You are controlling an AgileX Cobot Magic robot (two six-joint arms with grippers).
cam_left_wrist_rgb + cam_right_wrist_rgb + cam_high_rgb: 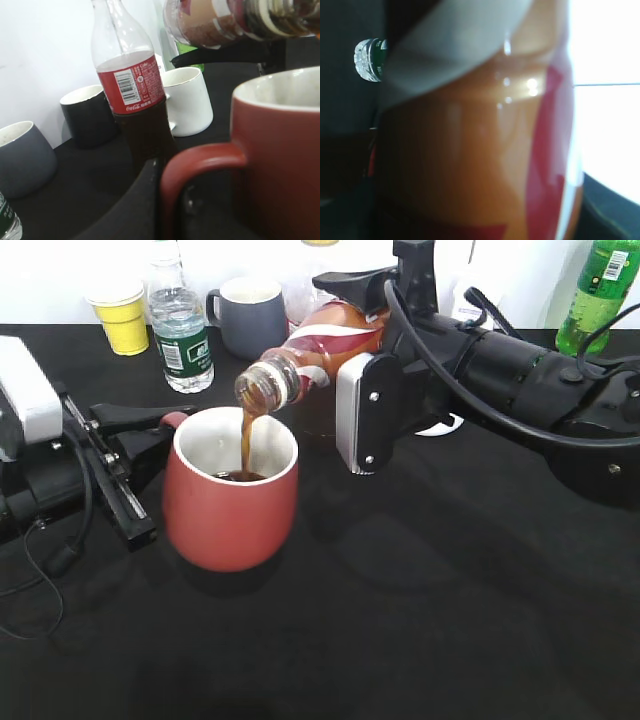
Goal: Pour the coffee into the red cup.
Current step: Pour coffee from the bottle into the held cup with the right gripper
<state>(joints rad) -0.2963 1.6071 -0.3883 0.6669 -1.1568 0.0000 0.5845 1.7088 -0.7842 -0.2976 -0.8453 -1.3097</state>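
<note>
Red cup (232,502) receives brown stream from coffee (310,362).

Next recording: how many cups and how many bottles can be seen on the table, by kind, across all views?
Mugs: 4: red cup, grey-blue mug, white mug, black mug.
Paper cups: 1: yellow cup.
Bottles: 4: coffee bottle, water bottle, cola bottle, green bottle.
Total: 9.

red cup (232,505): matt ceramic look | coffee bottle (312,358): glossy clear plastic | table (420,620): matt black cloth
</note>
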